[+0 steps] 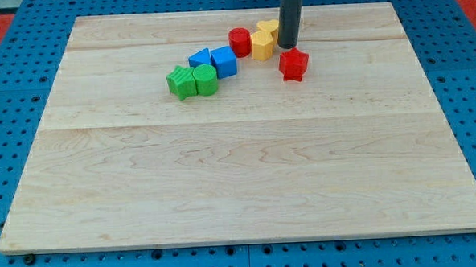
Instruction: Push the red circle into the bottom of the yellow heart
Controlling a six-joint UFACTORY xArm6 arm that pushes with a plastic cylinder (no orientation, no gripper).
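Observation:
The red circle point(240, 42) stands near the view's top, touching the left side of the yellow hexagon point(261, 45). The yellow heart point(268, 28) sits just above the hexagon, partly hidden by the rod. My tip point(288, 47) is down on the board just right of the yellow hexagon and just above the red star point(294, 64). The tip is about 60 pixels right of the red circle, with the hexagon between them.
A blue block point(200, 59) and a blue cube point(224, 62) lie left of the red circle. A green star point(182, 82) and a green cylinder point(205, 79) sit below-left of them. The wooden board point(240, 174) lies on a blue pegboard.

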